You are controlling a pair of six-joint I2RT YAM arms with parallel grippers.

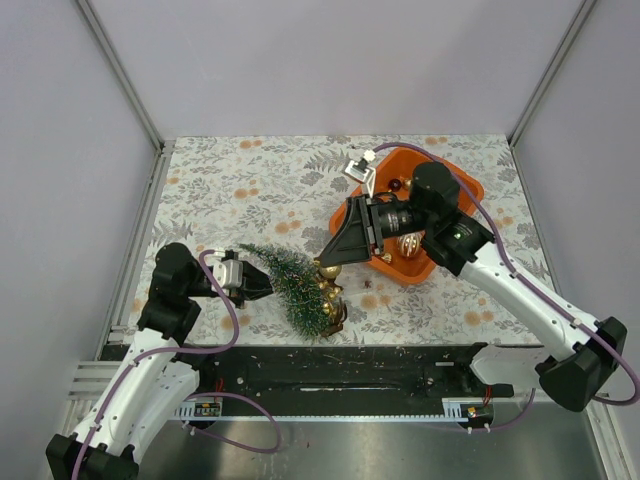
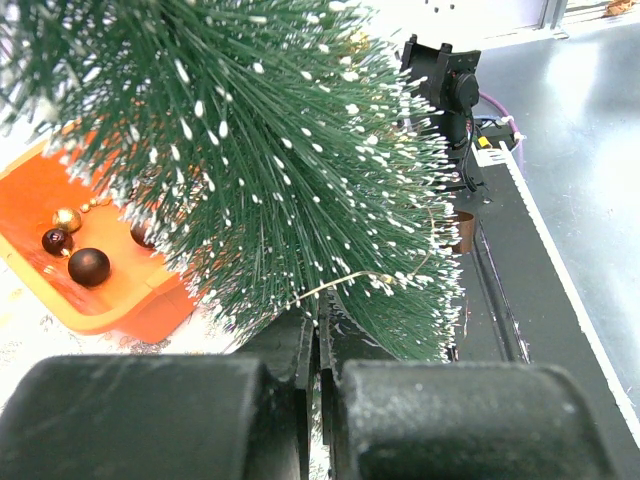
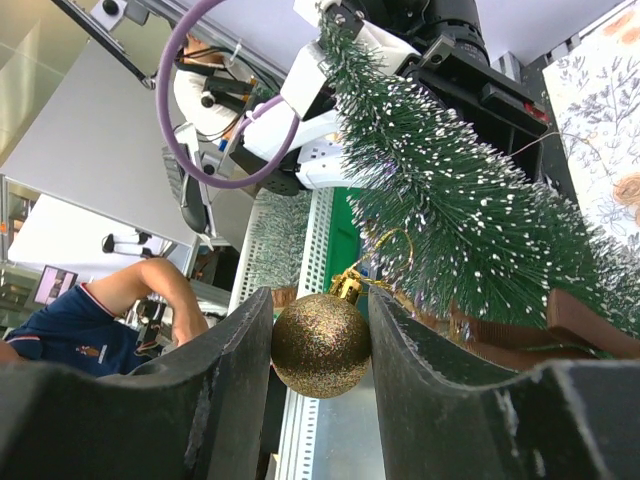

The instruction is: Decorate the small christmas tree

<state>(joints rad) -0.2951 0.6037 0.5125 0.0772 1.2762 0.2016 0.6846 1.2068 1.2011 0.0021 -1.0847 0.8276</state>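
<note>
Right tool (image 3: pixel 320 312) clamped on glittery gold ball ornament (image 3: pixel 320 348); frosted green bottle-brush tree (image 3: pixel 450 210) just ahead, side branches pinched in left tool (image 1: pixel 265 287), base toward right tool.

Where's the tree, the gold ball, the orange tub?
small christmas tree (image 1: pixel 298 285), top view, branches.
gold ball (image 3: pixel 322 345), right wrist view, centre.
orange tub (image 2: pixel 120 308), left wrist view, left side.
</note>
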